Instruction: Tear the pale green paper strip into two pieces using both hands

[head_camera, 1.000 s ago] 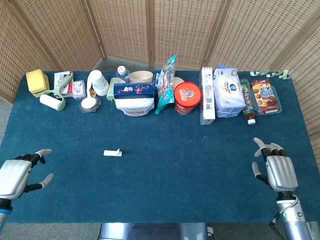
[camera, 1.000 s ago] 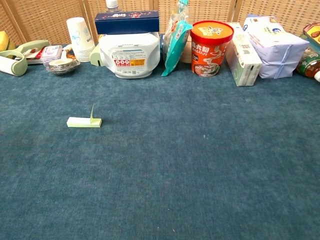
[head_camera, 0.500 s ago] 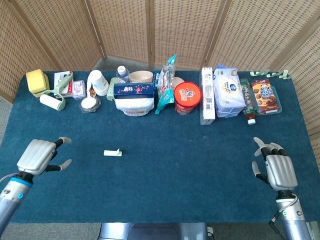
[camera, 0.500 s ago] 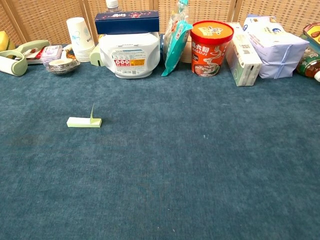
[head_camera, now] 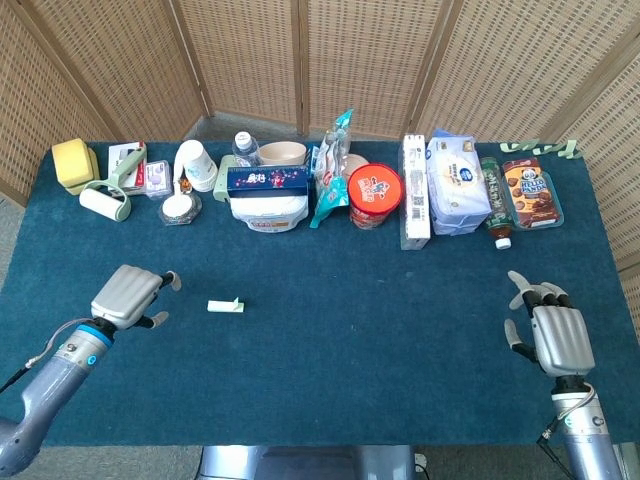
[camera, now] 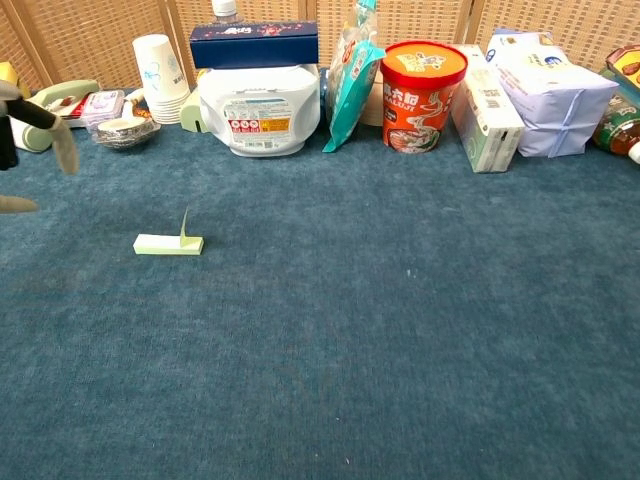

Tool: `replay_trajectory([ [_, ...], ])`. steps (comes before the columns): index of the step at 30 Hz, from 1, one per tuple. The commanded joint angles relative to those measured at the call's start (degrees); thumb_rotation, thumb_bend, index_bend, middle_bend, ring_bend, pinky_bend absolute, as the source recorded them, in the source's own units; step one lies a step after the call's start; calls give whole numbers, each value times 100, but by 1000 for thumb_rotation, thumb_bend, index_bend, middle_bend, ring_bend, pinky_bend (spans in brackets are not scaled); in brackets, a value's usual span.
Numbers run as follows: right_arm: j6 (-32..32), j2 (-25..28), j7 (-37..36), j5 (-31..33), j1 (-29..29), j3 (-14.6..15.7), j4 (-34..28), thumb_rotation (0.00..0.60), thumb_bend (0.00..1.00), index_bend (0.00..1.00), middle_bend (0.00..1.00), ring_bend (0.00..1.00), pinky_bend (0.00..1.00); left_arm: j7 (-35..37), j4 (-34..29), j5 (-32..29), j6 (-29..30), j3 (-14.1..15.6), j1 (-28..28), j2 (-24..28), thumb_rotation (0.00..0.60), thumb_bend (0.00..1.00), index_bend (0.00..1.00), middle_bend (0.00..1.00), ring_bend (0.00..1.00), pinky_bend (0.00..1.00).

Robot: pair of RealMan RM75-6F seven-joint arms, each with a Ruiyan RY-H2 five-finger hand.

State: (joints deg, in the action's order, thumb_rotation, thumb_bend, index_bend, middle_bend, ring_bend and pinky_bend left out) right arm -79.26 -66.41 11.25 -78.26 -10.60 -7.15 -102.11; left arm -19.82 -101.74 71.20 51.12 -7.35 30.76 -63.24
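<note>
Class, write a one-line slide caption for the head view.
Left hand open beside the pale green paper strip; right hand open, far off.

Staged test bench, likely lab: blue cloth table, woven screens behind, assorted groceries lined along rear.

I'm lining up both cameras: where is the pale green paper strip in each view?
Head view: pale green paper strip left of centre on the blue cloth, right of the left hand.
Chest view: strip left, mid-height, one end sticking up.
Shared landmark: red noodle cup in the back row.
</note>
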Motion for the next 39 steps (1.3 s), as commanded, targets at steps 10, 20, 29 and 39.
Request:
replay_trajectory([
  [10, 15, -31, -76, 33, -7, -2, 73, 600, 479, 116, 485, 254, 194, -621, 196, -828, -205, 48, 452, -533, 600, 236, 379, 1000, 1000, 1000],
  [20, 28, -29, -110, 5, -35, -9, 85, 600, 480, 116, 485, 254, 194, -1008, 485, -1354, -165, 121, 723, -959, 600, 236, 399, 1000, 1000, 1000],
  [29, -126, 23, -69, -28, 68, 37, -16, 600, 480, 116, 485, 253, 194, -1212, 812, -1803, -190, 179, 966, -1431, 600, 236, 405, 1000, 1000, 1000],
  [39, -244, 94, -93, -52, 168, 72, -73, 600, 480, 116, 485, 252, 194, -1305, 954, -2061, -141, 228, 1138, -1716, 600, 236, 409, 1000, 1000, 1000],
])
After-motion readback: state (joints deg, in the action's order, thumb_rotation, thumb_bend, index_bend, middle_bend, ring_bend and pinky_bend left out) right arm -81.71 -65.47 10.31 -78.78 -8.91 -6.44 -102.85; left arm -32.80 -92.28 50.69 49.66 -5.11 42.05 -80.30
